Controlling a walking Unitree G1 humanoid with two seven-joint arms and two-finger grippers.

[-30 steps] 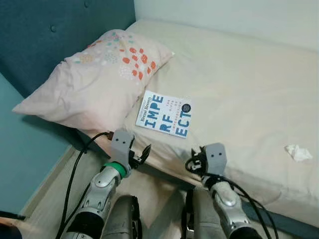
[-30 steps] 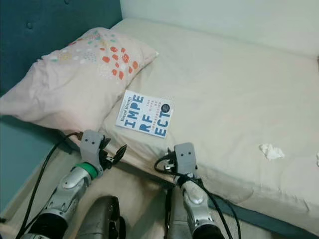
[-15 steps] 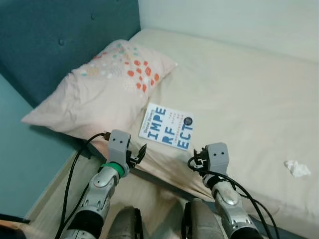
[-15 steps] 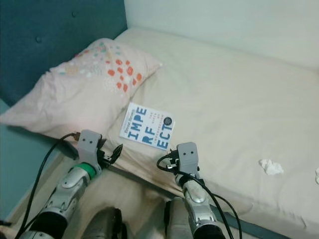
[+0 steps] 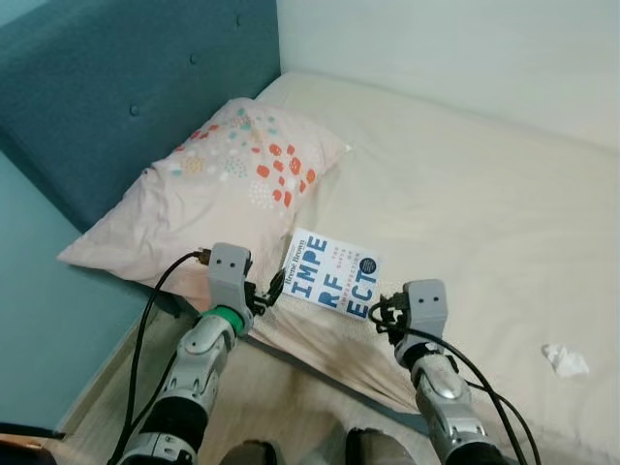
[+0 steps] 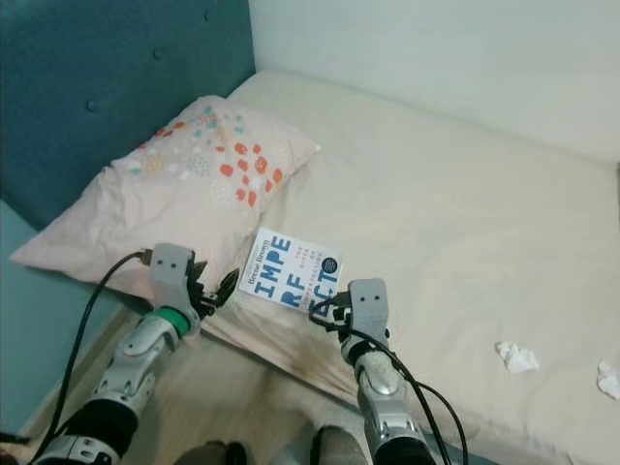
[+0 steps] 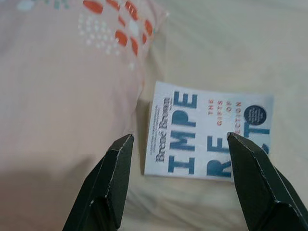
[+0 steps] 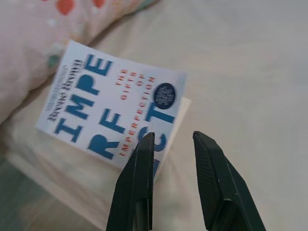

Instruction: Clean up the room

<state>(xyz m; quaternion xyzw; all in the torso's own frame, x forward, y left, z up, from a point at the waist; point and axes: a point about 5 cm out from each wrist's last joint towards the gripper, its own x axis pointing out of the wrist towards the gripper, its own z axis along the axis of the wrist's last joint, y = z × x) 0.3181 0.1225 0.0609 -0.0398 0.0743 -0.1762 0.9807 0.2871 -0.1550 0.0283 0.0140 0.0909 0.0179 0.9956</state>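
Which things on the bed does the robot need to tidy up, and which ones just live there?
To tidy:
book, with the left gripper and right gripper both open near it
crumpled tissue
another tissue at the edge

Just there:
pillow
bed
blue headboard

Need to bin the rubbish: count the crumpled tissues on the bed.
2. One crumpled tissue lies on the mattress to the robot's right; another sits at the frame's right edge, partly cut off. More may lie beyond view.
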